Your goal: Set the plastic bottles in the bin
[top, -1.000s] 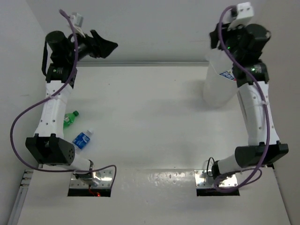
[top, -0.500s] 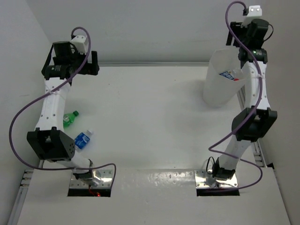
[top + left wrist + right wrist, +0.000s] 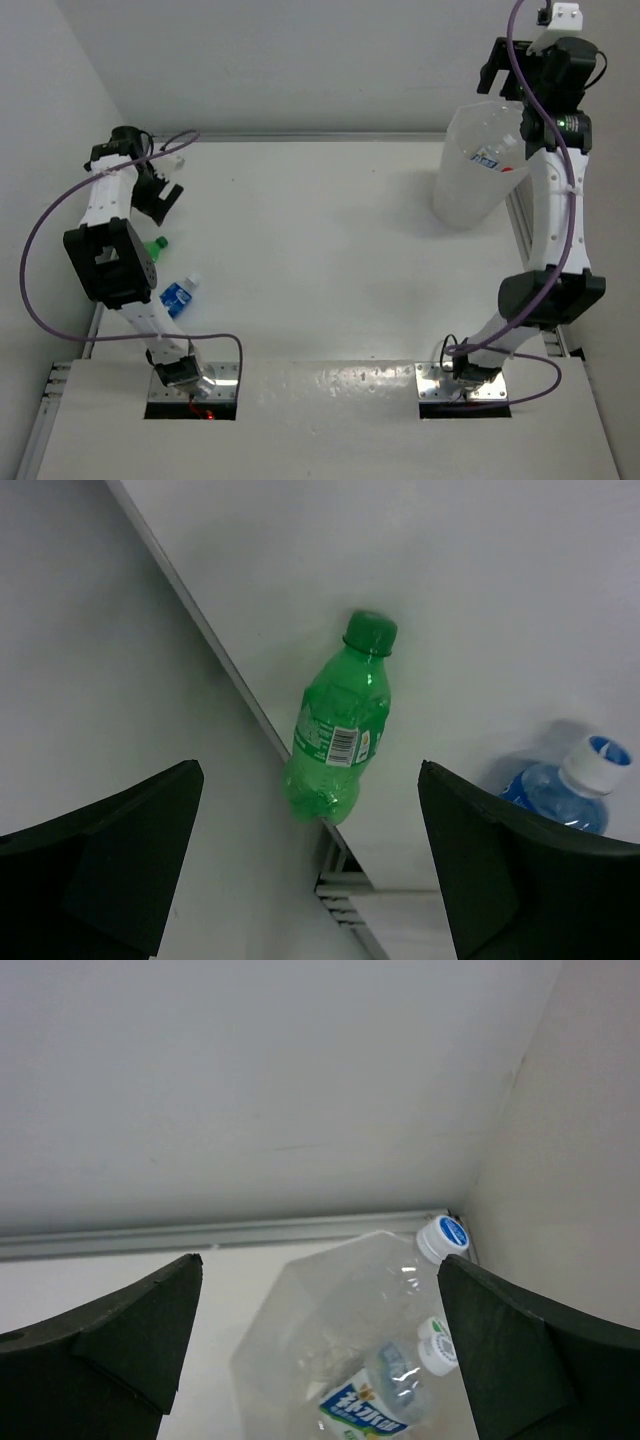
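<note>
the left gripper (image 3: 158, 198) hangs over the table's (image 3: 320, 260) left edge with its jaws wide apart and nothing between them. below it the green bottle (image 3: 335, 725) lies on its side, hard against the rail by the wall (image 3: 90, 630). a blue-labelled bottle (image 3: 562, 788) lies near it but apart, further onto the table. the right gripper (image 3: 498, 80), also spread and empty, hovers above the bin (image 3: 470, 180) in the far right corner, where at least two clear bottles (image 3: 385, 1390) already lie. the green bottle looks light, thin-walled and smooth, so it would likely roll or squirt from a loose pinch and dent under a hard one. the labelled middle of its body seems the best hold, fingers straddling it, though the wall leaves little room on that side.
</note>
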